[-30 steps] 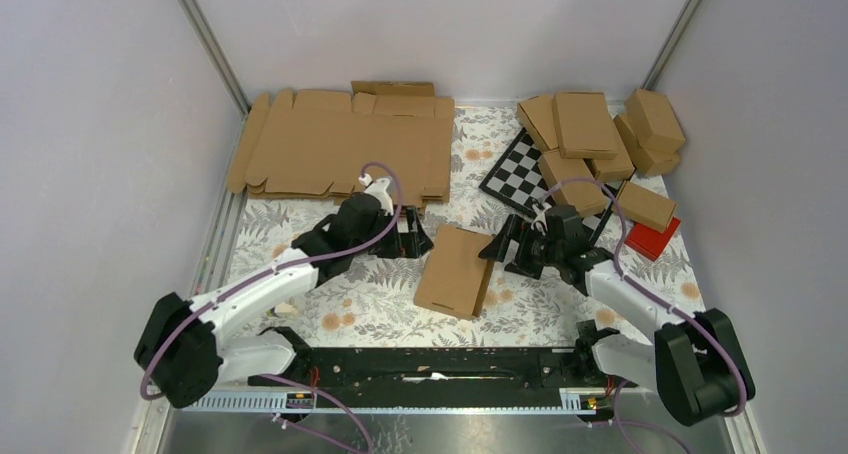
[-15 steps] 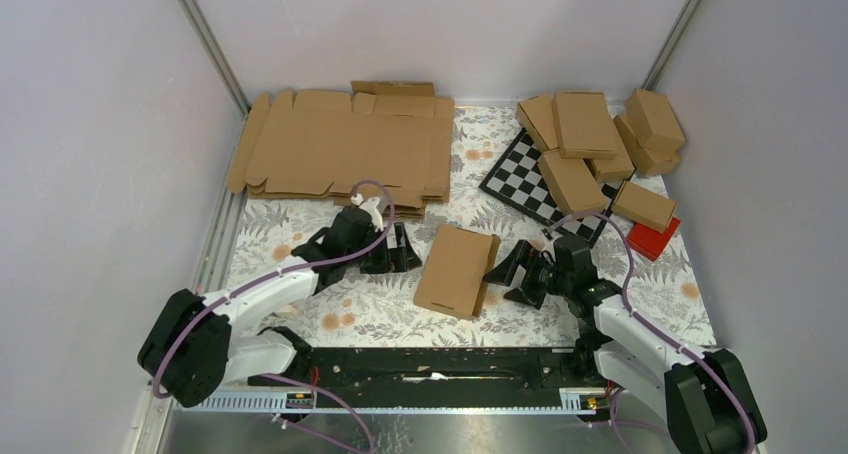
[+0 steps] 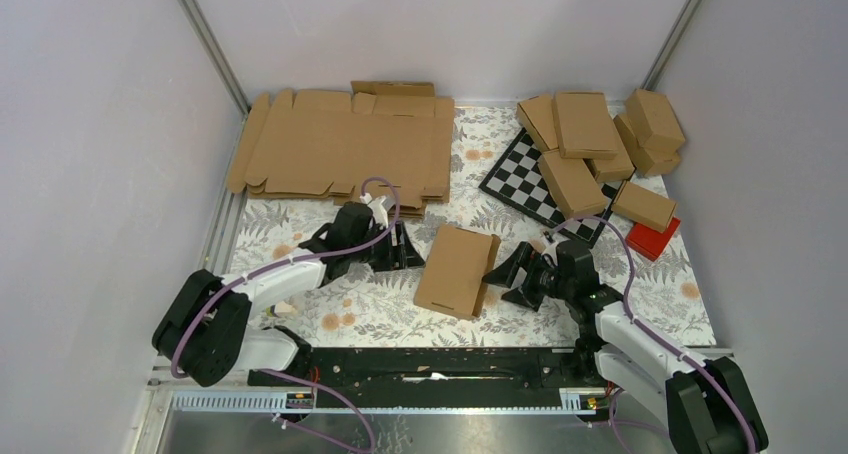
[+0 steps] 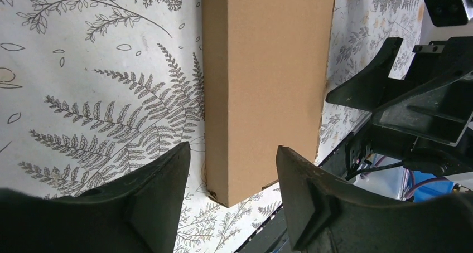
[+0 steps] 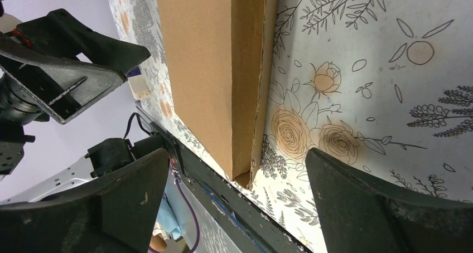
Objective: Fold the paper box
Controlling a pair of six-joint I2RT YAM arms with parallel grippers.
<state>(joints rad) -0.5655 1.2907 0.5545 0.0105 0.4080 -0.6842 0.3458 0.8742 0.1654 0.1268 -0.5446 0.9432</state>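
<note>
Left gripper [image 3: 403, 252] lowered; paper box [image 3: 455, 271] just beside it.

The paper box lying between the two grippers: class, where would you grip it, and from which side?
Probably its long side wall facing the right gripper, approached from that side: the paper box lies flat on the floral mat, and that wall stands up off it, giving an edge to pinch.
</note>
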